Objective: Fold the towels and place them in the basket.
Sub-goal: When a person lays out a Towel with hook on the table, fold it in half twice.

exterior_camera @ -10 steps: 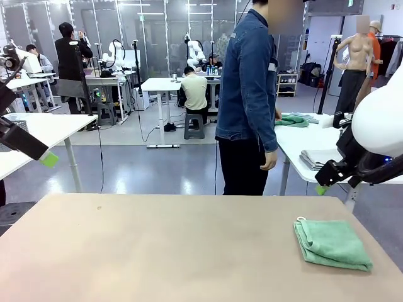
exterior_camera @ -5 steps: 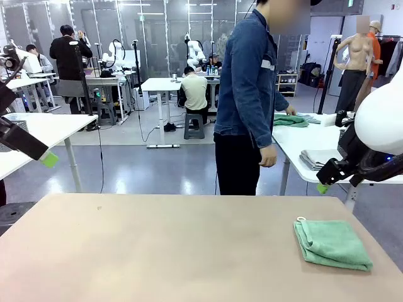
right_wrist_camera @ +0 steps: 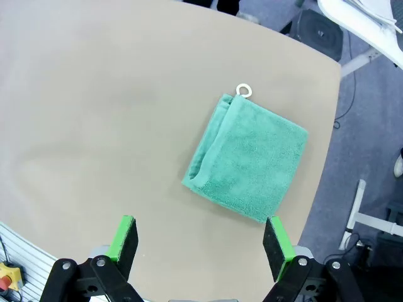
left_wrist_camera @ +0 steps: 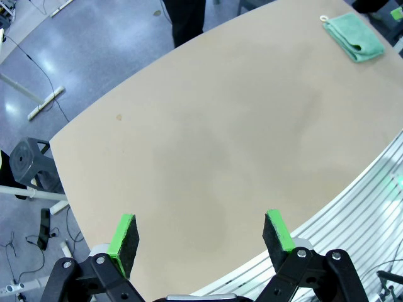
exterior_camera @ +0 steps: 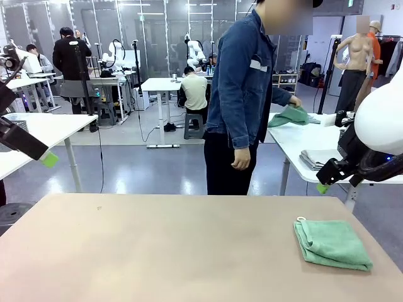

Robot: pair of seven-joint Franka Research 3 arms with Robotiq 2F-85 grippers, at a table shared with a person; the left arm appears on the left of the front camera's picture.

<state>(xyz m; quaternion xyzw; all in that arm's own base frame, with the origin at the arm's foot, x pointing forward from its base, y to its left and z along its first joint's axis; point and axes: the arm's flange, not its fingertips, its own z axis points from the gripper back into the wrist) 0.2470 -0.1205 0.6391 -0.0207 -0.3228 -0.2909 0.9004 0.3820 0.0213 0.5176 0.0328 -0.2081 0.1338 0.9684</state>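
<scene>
A robotics lab — an open hall with a polished grey floor (exterior_camera: 145,170). Beyond the beige table (exterior_camera: 157,251) stand white workbenches (exterior_camera: 165,85) with people seated (exterior_camera: 193,91) at them, a cable (exterior_camera: 141,123) trailing to the floor, and glass partitions (exterior_camera: 151,38) behind them. A white robot arm (exterior_camera: 381,123) hangs at the table's right end.

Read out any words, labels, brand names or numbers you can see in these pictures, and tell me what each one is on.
No text can be read in any view.
White patch on the person's sleeve: too small and blurred to read.
Towel: only a plain white loop, no printed tag showing.
Table, left gripper, right gripper: no print visible.
</scene>
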